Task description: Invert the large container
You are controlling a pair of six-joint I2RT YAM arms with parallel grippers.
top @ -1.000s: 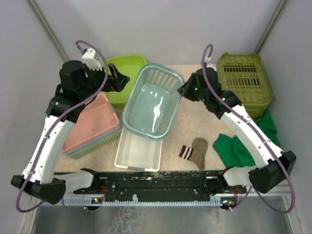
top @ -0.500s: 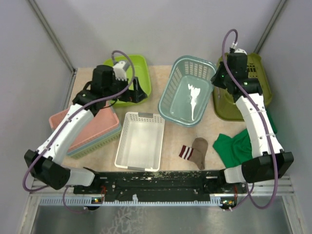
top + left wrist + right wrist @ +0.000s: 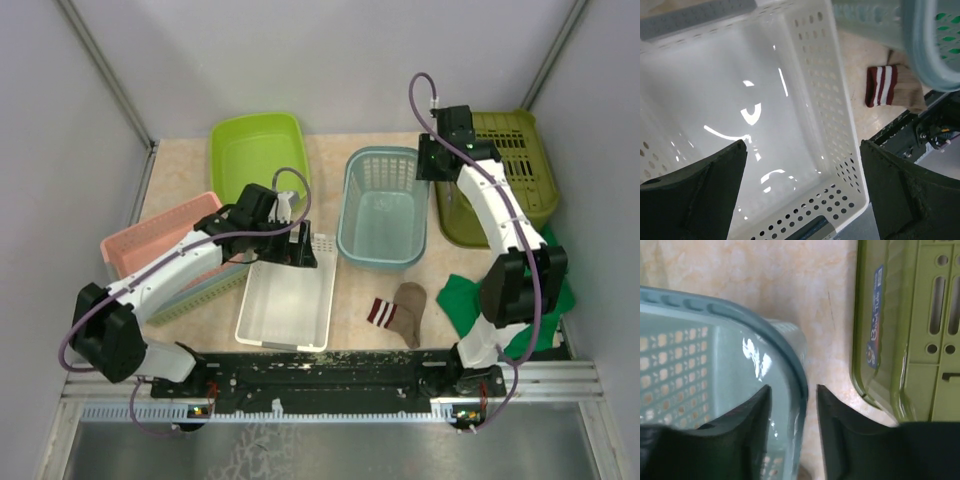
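Basket, blue-grey (image 3: 385, 215): upright, mouth up, mid-table (image 3: 175, 185), between olive crate (image 3: 525, 160) on its right and white bin (image 3: 285, 305) on its left. Not inverted.

Right gripper (image 3: 793, 389): at basket's far right corner, fingers straddling the rim, one inside, one outside; jaws slightly parted, sliver of gap showing at outer finger.

Left gripper (image 3: 306, 248): jaws spread wide, empty, over white bin's far end.

Striped sock (image 3: 395, 305): near basket's front.

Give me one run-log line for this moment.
teal basket: upright, not yet flipped | right gripper: straddling its rim, jaws slightly apart | left gripper: open above white bin
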